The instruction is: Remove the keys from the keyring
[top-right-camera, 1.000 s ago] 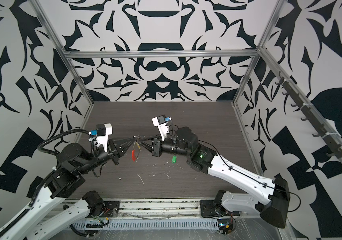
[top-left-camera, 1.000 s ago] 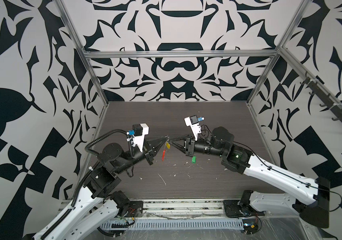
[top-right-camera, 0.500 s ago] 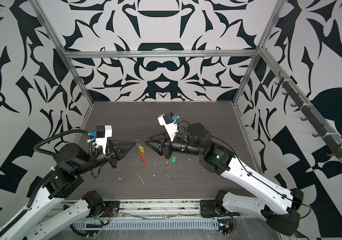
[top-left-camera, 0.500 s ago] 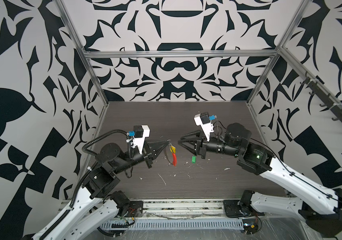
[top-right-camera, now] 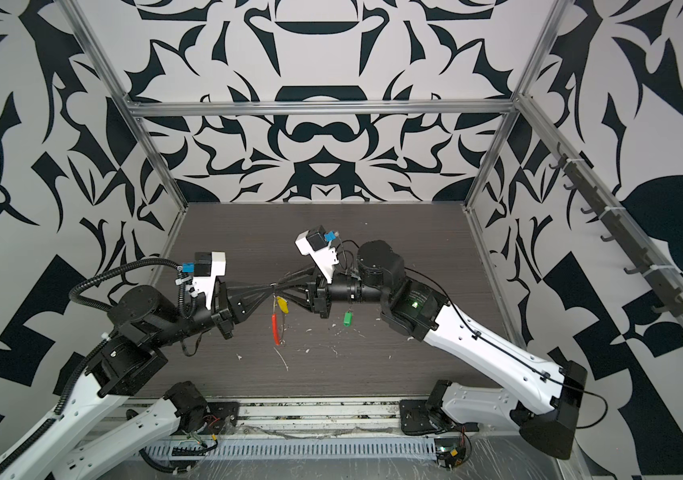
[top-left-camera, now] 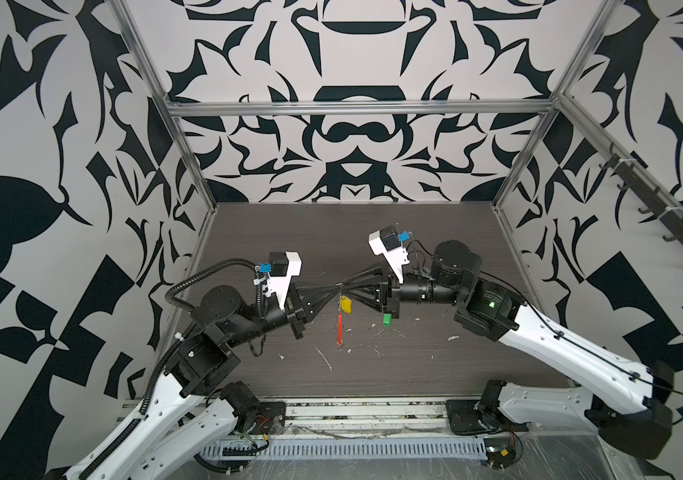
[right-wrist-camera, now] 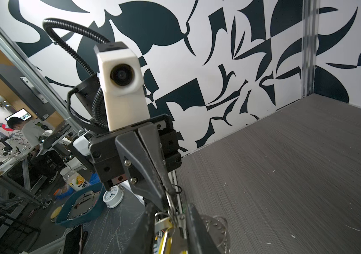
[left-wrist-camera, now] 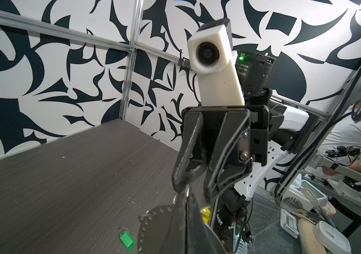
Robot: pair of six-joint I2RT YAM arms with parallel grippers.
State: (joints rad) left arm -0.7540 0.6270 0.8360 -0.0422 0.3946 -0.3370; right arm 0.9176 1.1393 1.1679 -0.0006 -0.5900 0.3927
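Raised at mid-scene: the left pincer [top-left-camera: 336, 286], jaws pressed together, nipping the keyring [right-wrist-camera: 171, 205] at its very tips. The thin silver ring shows just under the closed tips in the right wrist view. All of this is held above the worktop [top-left-camera: 435, 365].

Opposite, tip to tip with it: the right pincer [top-left-camera: 346, 289], reaching in from the other side. Jaws stand apart, straddling the ring. The left wrist view shows a clear gap between its fingers [left-wrist-camera: 184, 167], with one tip right beside the ring. Cannot tell whether the pads bear on anything.

Hanging from the ring: the yellow key [top-left-camera: 346, 304], just below the right pincer's tips, and the red-ended strip [top-left-camera: 339, 328], which drops straight down with its lower end well above the worktop.

The green key [top-left-camera: 386, 319] is off the ring. It lies flat on the worktop below the base of the right pincer in both top views, near the hanging pieces but apart from them, its own small loop attached.

Farther out: pale scraps [top-left-camera: 325, 358] scattered over the dark worktop.
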